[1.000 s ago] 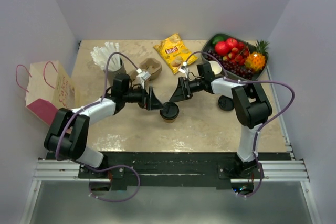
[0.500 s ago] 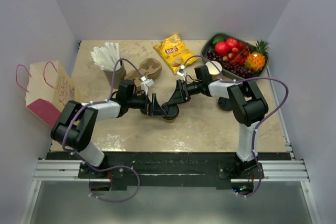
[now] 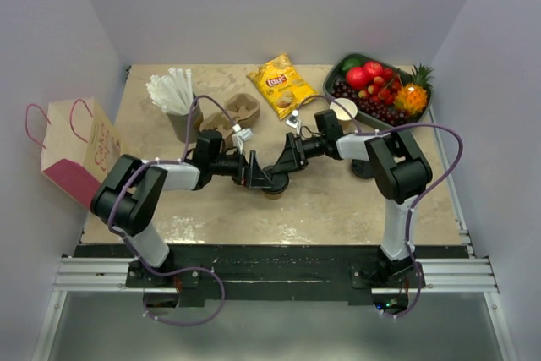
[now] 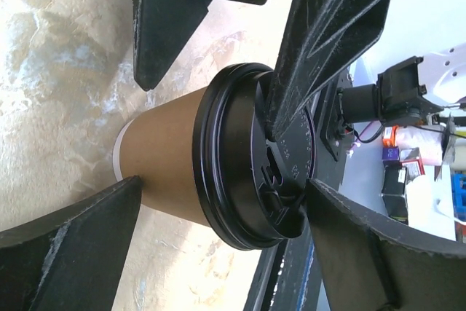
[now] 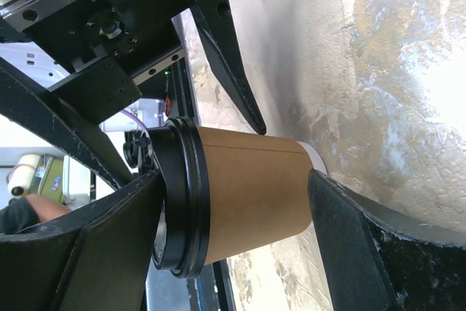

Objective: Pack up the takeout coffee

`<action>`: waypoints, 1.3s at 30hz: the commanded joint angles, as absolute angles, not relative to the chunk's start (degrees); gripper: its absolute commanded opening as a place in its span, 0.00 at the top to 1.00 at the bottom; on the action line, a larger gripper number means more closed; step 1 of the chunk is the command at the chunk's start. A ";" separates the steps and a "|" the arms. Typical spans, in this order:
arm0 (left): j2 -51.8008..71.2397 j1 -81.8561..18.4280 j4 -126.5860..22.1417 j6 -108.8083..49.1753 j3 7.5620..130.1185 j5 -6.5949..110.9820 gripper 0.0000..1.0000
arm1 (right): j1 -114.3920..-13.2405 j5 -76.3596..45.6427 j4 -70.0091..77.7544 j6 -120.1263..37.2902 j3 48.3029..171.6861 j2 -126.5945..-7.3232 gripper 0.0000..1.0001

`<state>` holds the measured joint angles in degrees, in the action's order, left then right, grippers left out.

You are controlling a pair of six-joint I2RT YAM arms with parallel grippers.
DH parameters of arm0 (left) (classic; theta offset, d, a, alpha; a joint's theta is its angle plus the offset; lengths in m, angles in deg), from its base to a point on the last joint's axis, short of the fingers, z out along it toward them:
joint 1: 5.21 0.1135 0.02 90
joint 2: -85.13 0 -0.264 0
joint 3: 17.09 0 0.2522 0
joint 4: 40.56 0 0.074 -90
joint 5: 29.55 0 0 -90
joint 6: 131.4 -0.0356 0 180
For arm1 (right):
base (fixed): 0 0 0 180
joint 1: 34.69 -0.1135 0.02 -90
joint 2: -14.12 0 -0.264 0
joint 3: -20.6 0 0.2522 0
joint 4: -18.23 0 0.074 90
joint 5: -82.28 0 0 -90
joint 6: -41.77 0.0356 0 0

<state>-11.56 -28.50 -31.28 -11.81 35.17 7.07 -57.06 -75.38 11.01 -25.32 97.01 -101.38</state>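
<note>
The takeout coffee [image 3: 273,182], a tan paper cup with a black lid, stands upright on the table's middle. It also shows in the left wrist view [image 4: 167,154] and the right wrist view [image 5: 251,194]. My left gripper [image 3: 258,177] reaches it from the left and is open [image 4: 224,182], with one finger beside the cup's base and the other over the lid. My right gripper [image 3: 286,166] reaches it from the right and is open [image 5: 234,178], with one finger by the base and the other across the lid. Neither lifts the cup.
A paper bag [image 3: 80,145] stands at the left edge. At the back are a cup of white straws [image 3: 173,95], a cardboard carrier [image 3: 241,109], a chips bag [image 3: 281,82] and a fruit tray [image 3: 380,86]. A lidless tan cup [image 3: 344,109] and a loose black lid [image 3: 363,166] sit on the right.
Both grippers have moved down and inward toward the cup and now straddle it from either side. The cup has not moved.
</note>
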 commanded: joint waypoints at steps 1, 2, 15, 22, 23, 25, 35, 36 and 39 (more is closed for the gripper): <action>-15.06 -28.95 -28.58 -13.80 33.94 6.40 0.04 | -56.57 -75.66 13.52 -24.77 96.24 -102.07 0.19; -15.77 -28.95 -27.96 -13.89 33.85 6.32 0.04 | -56.40 -75.57 13.35 -24.77 95.97 -102.16 0.19; -23.86 -28.51 -13.55 -6.86 28.66 0.69 0.06 | -56.22 -74.25 11.15 -27.40 95.09 -103.30 0.20; -28.25 -28.59 -3.44 0.43 26.90 -2.21 0.07 | -56.22 -74.16 8.95 -29.33 96.15 -104.27 0.20; -28.78 -28.59 -2.22 1.14 27.08 -1.86 0.07 | -56.14 -74.16 8.86 -29.42 96.15 -104.18 0.20; -30.53 -28.59 -2.55 1.93 27.69 -1.42 0.07 | -56.14 -74.07 8.60 -29.69 96.06 -104.18 0.20; -25.10 -29.03 -3.51 1.85 30.15 -1.42 0.06 | -56.05 -75.74 6.49 -32.85 97.99 -100.23 0.18; -22.57 -29.12 -5.44 -0.07 31.55 -1.25 0.06 | -56.05 -76.27 6.05 -33.72 98.34 -99.35 0.17; -16.77 -29.12 -17.03 -7.86 35.15 0.86 0.02 | -56.05 -76.19 0.09 -39.50 100.27 -95.75 0.14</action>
<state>-22.99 -27.52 -1.88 3.57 31.46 -1.94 -55.84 -79.55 5.88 -30.82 96.60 -101.47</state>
